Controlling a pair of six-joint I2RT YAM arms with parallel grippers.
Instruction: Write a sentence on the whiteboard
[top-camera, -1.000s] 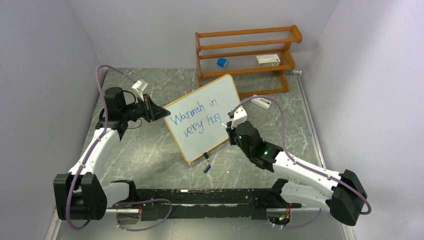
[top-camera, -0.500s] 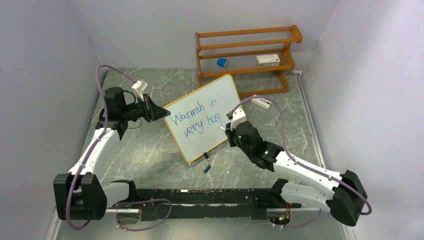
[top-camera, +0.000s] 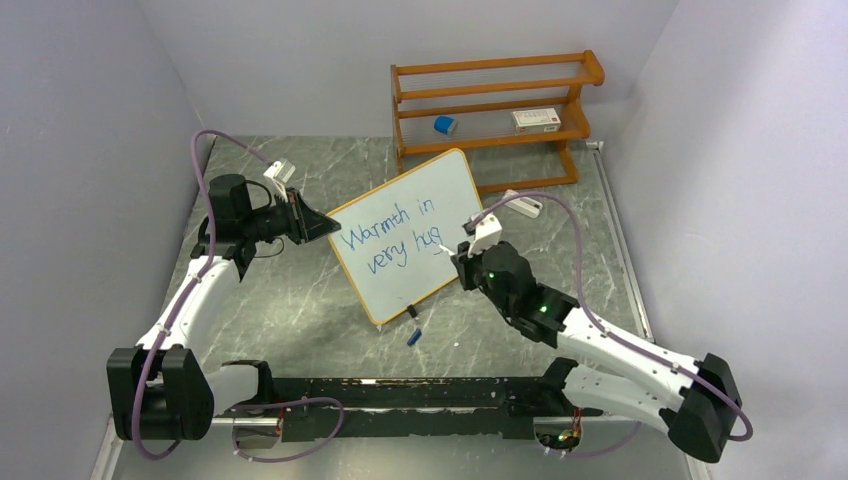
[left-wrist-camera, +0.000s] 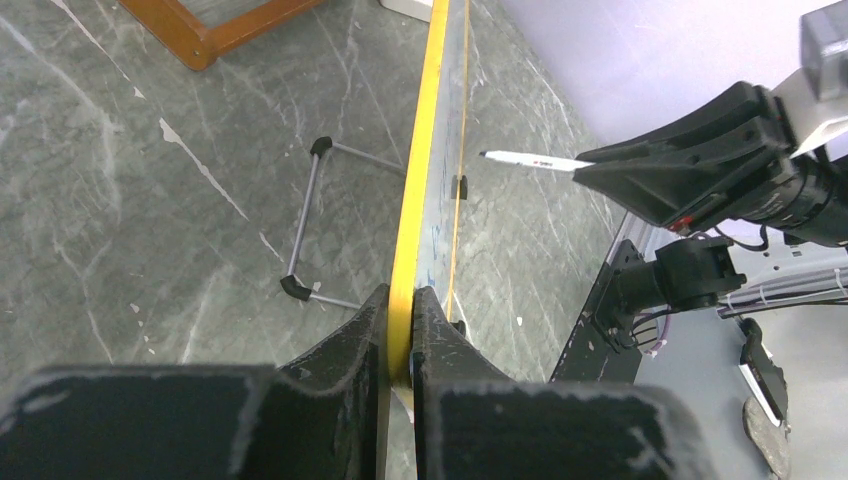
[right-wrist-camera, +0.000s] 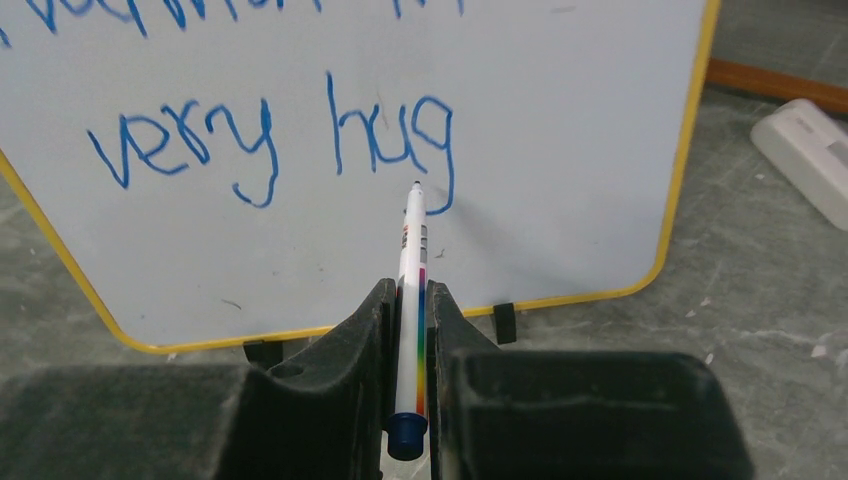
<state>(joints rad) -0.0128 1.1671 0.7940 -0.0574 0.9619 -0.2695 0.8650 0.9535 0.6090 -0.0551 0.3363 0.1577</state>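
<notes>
Whiteboard, top view: we see the whiteboard standing tilted on the table, between the two arms and in front of the shelf rack.
Sentence, top view: the sentence runs in blue over two lines, "Warmth in" above "very hug".
Left gripper, top view: the left gripper is pinched on the board's left edge and steadies it.
Right gripper, top view: the right gripper sits at the right end of the second line, with the marker aimed at "hug".
Around, top view: the rack carries a small blue object and a white box. A white block lies on the table just behind the board's right side. A small blue piece, which we take for the marker's cap, lies just in front of the board's lower edge.
Frame, left wrist view: we look along the yellow frame edge-on, with the fingers drawn narrow and clamped on it. A wire stand props the back.
Marker tip, left wrist view: it points at the writing face. A sliver of gap seems to show, but we cannot be sure.
Grip, right wrist view: the jaws are closed tight on the marker's barrel, and its tip sits just beside the tail of the "g".
Progress: we judge the writing done or nearly done. Perhaps a closing stroke or a full stop is left, then lifting away.
In the way: nothing lies between marker and board. The white block stays near the right arm's cable.
</notes>
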